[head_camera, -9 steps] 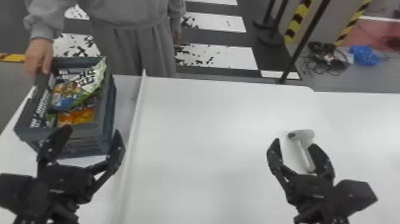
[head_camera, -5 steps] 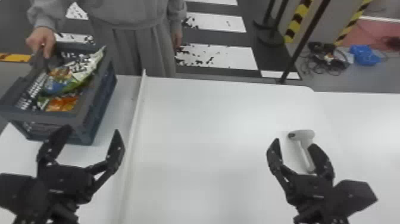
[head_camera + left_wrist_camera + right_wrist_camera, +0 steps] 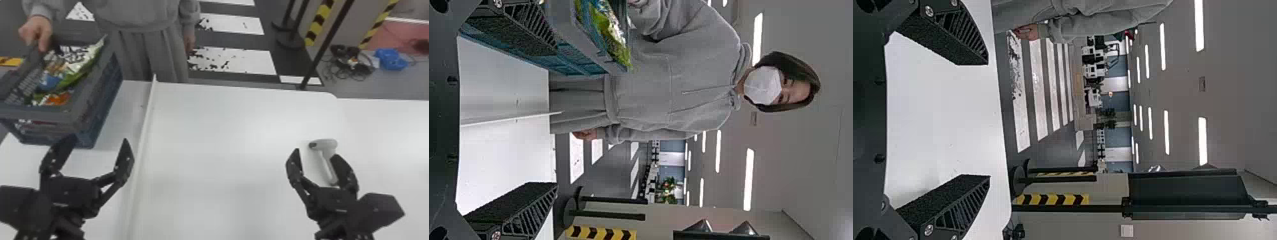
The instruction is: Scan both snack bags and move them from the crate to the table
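1. A hand [image 3: 36, 32] holds the crate [image 3: 101, 91]; tugging it could shift the snack bags [image 3: 76, 62] inside.
2. Left gripper [image 3: 97, 139], spread and empty, could hit the crate by advancing early.
3. Right gripper [image 3: 316, 153], spread and empty, could knock the scanner [image 3: 326, 145] by closing misaligned.

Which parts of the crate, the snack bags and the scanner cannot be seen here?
Head view: the left end of the crate, cut off by the edge.
Head view: the crate's floor, under the snack bags.
Head view: part of the handle of the scanner, behind a finger of the right gripper.
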`<state>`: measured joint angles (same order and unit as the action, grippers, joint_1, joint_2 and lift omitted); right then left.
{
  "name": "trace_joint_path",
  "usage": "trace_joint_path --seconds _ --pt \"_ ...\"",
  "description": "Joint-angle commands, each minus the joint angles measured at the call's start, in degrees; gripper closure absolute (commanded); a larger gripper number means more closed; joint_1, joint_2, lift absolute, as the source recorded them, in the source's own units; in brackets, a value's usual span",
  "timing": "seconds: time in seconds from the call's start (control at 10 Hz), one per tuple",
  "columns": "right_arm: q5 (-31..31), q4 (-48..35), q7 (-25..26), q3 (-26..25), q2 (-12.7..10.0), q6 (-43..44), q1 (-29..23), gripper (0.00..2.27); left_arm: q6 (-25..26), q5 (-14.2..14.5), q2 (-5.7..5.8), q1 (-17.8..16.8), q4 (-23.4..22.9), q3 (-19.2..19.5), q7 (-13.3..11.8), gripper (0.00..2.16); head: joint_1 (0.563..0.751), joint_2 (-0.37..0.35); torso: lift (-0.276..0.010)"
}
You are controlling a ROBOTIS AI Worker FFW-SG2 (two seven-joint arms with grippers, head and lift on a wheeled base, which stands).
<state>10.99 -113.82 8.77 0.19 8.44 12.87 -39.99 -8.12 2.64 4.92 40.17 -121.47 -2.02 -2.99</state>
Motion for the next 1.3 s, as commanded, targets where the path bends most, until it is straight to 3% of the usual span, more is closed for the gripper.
trace_joint_path --seconds 0.0,0.7,0.9,1.2 --pt "0.0 0.0 0.0 0.0 0.0 0.0 0.0 0.12 0.0 0.0 0.00 0.0 -0.1 0.0 0.0 0.06 0.695 -0.118 -0.088" --pt "0.0 -0.1 0.0 0.1 0.0 0.0 0.1 0.12 0.2 0.4 0.09 -1.0 0.4 1.4 -0.8 0.06 0.695 -0.113 -0.088" --pt "0.0 -0.2 -0.1 0.2 0.1 -0.2 0.1 0.12 0.9 2.2 -0.09 -2.4 0.0 4.4 -4.0 0.06 0.695 -0.103 -0.088" --pt "0.0 -0.5 -0.1 0.2 0.4 -0.2 0.1 0.12 13.4 3.5 0.18 -8.7 -0.2 9.0 -6.1 0.07 0.695 -0.051 -0.088"
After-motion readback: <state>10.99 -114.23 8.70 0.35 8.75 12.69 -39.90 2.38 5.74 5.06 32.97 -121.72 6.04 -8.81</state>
